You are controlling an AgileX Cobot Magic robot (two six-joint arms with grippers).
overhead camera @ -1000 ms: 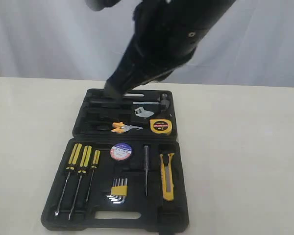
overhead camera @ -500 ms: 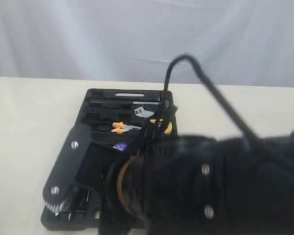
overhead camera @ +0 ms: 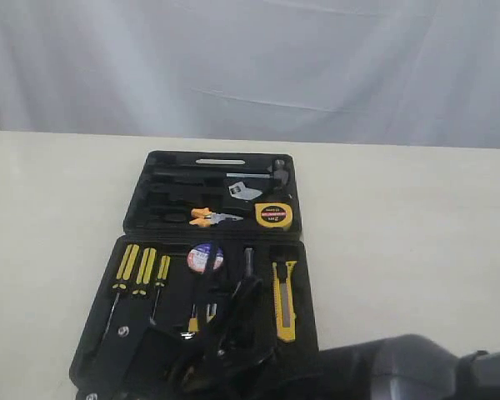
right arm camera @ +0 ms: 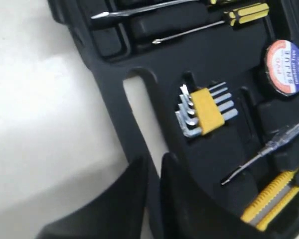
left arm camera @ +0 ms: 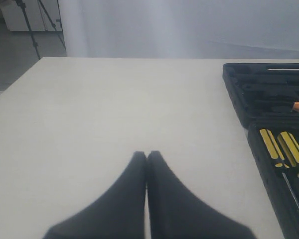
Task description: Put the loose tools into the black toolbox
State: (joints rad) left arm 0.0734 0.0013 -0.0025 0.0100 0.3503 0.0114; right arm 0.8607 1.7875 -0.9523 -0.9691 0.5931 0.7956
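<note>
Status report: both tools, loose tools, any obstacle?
Left tool shut, over table. Right tool slightly open, empty, at handle edge of black toolbox. Inside it: tape measure, pliers, utility knife, tape roll. Right arm overhangs front.

In the toolbox point(overhead camera: 133, 218) on the table point(overhead camera: 50, 208): pliers point(overhead camera: 210, 217) left of tape measure point(overhead camera: 273, 216) (far half); 3 screwdrivers point(overhead camera: 140, 271), tape roll point(overhead camera: 205, 257), utility knife point(overhead camera: 284, 296) left to right, near half.

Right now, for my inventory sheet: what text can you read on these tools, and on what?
"PVC": tape roll label.
"NJUE", first letter unclear: same label.
Tape measure label: too small to read.
</note>
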